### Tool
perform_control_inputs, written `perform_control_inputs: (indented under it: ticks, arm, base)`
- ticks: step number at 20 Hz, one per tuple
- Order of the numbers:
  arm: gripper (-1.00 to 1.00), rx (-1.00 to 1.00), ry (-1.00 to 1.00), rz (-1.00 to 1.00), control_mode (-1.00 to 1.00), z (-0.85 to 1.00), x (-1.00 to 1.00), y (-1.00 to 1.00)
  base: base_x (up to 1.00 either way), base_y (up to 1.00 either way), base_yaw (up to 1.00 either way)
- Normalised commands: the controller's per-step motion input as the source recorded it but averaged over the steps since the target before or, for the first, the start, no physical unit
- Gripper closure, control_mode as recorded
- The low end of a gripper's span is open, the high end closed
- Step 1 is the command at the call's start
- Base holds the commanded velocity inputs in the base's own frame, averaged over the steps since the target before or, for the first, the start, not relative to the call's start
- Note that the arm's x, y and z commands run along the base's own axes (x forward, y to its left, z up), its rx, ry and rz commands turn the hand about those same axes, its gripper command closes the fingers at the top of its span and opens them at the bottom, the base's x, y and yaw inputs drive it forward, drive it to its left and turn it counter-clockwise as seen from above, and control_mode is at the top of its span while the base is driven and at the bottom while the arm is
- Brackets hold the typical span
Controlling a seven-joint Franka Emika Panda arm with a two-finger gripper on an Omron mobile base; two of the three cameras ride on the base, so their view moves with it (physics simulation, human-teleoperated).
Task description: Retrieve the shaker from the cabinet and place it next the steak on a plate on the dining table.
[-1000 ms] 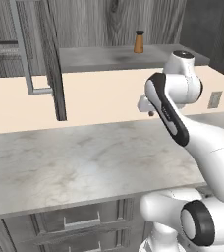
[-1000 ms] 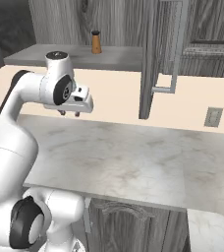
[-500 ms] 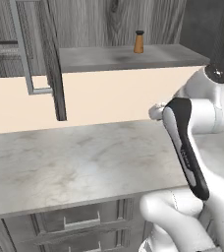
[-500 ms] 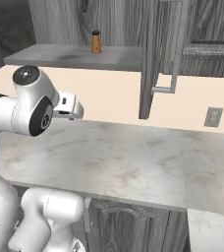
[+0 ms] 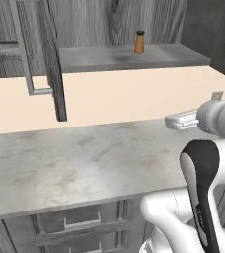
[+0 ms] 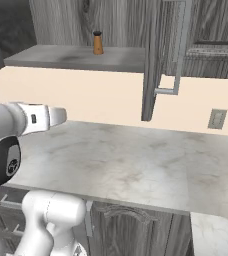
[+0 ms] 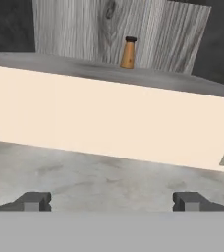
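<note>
Up on the cabinet (image 5: 50,74) shelf (image 5: 109,58), near its back edge, I see the shaker (image 5: 139,42) standing alone. With my tool (image 7: 112,202) spread wide, high above the counter (image 5: 75,158), a hurried reach could topple it.
</note>
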Motion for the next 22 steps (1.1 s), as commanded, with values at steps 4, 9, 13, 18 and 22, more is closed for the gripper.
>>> perform_control_inputs:
  ticks: [4, 9, 13, 18, 22]
  arm:
    - [-1.0, -0.03, -0.13, 0.0, -1.0, 1.0, -0.33, 0.0]
    - [-1.0, -0.07, -0.19, 0.0, -1.0, 0.9, -0.07, 0.0]
    - [-1.0, -0.04, -0.1, 0.0, -1.0, 0.74, 0.05, 0.0]
    - [-1.0, -0.01, -0.05, 0.0, -1.0, 0.32, 0.24, 0.0]
    - [-1.0, 0.0, -0.06, 0.01, -1.0, 0.0, 0.42, -0.01]
  base:
    - [0.0, 0.0, 0.0]
    - [0.0, 0.0, 0.0]
    - [0.0, 0.0, 0.0]
    - [0.0, 0.0, 0.0]
    - [0.0, 0.0, 0.0]
